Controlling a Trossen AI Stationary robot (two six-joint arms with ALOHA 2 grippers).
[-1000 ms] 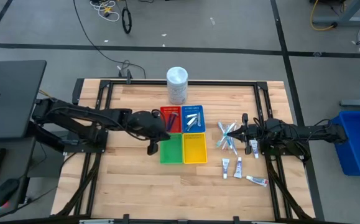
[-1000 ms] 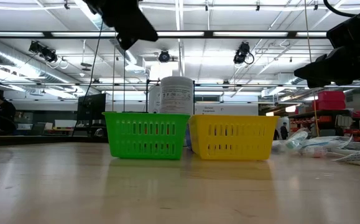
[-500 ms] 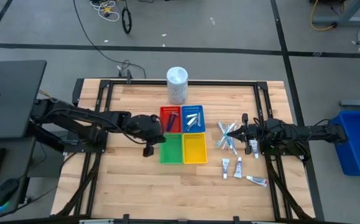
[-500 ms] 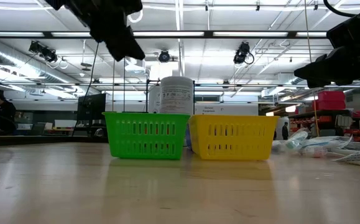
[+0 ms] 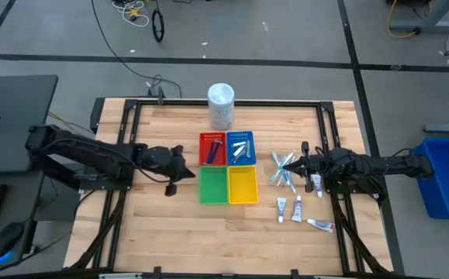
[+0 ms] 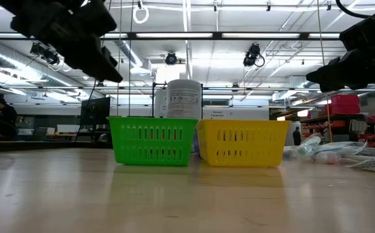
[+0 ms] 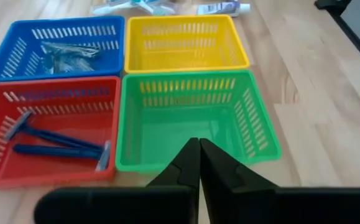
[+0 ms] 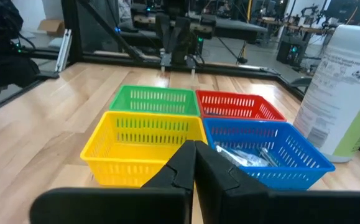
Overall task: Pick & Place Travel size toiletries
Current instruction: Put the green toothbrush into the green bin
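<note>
Left claw [image 5: 171,188] hangs above the bench [image 5: 162,232], just off the 9 o'clock side of the green basket [image 5: 213,186]; its fingers are pressed together on nothing. The green basket and the yellow basket [image 5: 243,184] beside it hold nothing. At 12 o'clock from the green one, the red basket [image 5: 212,147] holds blue razors [image 7: 58,142]. The blue basket [image 5: 240,146] holds silvery sachets [image 7: 64,53]. A white tub [image 5: 221,106] stands at 12 o'clock of the baskets. Pale toothbrushes [image 5: 282,170] lie in a heap at 3 o'clock of the yellow basket. Right claw [image 5: 305,164] sits just beside that heap, fingers closed and holding nothing. Small white tubes [image 5: 295,209] lie on the bench at 6 o'clock of that claw.
</note>
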